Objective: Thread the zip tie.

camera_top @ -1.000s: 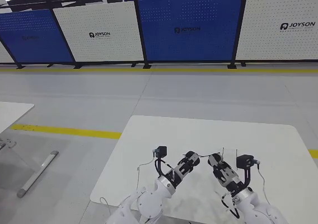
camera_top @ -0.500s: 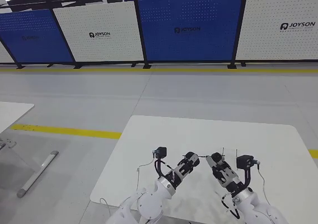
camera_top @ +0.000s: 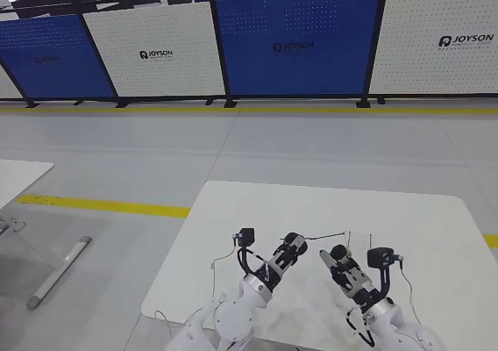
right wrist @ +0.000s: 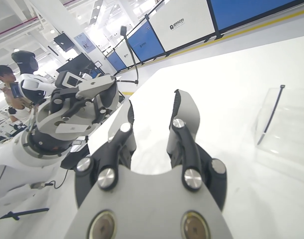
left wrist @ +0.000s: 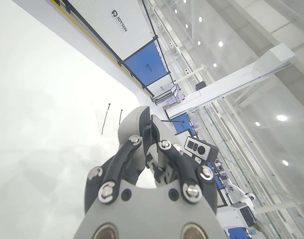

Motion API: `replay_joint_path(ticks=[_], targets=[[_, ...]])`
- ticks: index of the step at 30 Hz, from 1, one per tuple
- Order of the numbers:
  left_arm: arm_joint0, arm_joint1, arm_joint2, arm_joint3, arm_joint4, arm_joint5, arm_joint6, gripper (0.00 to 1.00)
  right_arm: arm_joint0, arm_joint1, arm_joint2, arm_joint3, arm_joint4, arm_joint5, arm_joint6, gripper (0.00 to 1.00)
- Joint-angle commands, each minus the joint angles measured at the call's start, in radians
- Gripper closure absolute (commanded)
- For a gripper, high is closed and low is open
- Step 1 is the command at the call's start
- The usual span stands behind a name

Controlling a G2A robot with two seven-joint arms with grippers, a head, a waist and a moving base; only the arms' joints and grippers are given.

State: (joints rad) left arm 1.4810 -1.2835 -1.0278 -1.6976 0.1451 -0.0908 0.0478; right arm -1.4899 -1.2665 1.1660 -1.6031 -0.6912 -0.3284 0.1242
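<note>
**Item 1: zip ties** (right wrist: 132, 54), black, two joined.
- Location: held above the tabletop (camera_top: 258, 211) by the left gripper (left wrist: 150, 119), whose jaws are closed on the strap of one.
- From that gripper the strap runs out sideways toward the right arm to its head, where the second tie bends upward. The second tie's head (right wrist: 123, 29) is carried free at the top of the curve.
- No closed loop can be made out. The second tie's tail has been passed through the head of the held one.

**Item 2: right gripper** (right wrist: 153, 98).
- Jaws part open, nothing held.
- Positioned just beside the left gripper, low over the tabletop and clear of the strap.

**Change recorded**
- One second ago the two grippers were set tip to tip, with the ties bridged between them.
- The right gripper has since been opened and lowered slightly, and the left gripper has been shifted slightly away from it.
- The joined ties are thus left in one gripper alone, their far end unsupported.

**Bearing on the task**
- The release is judged to be either the end of a feeding stroke or a lost hold.
- As one strap is through the other tie's head, the threading is judged begun.
- A fresh grasp near the free end by the right gripper is likely to be required.

**Other stock:** two spare ties (left wrist: 105, 119) lie farther out on the tabletop, one of them seen inside a clear tray (right wrist: 288, 125).
</note>
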Motion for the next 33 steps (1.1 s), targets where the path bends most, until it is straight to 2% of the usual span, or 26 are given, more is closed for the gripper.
replay_joint_path(ticks=[1, 18, 27, 33], targets=[[0.002, 0.000, 0.002, -0.003, 0.004, -0.005, -0.010, 1.00, 0.009, -0.002, -0.007, 0.005, 0.003, 0.002, 0.003, 0.65], [-0.001, 0.000, 0.014, 0.002, 0.008, -0.018, -0.048, 1.00, 0.055, -0.010, -0.044, 0.027, 0.007, 0.017, 0.017, 0.71], [-0.003, -0.001, 0.015, 0.003, 0.012, -0.013, -0.050, 1.00, 0.062, -0.011, -0.047, 0.032, 0.005, 0.016, 0.013, 0.77], [-0.004, -0.001, 0.017, 0.004, 0.017, -0.012, -0.056, 1.00, 0.063, -0.012, -0.049, 0.032, 0.003, 0.016, 0.010, 0.77]])
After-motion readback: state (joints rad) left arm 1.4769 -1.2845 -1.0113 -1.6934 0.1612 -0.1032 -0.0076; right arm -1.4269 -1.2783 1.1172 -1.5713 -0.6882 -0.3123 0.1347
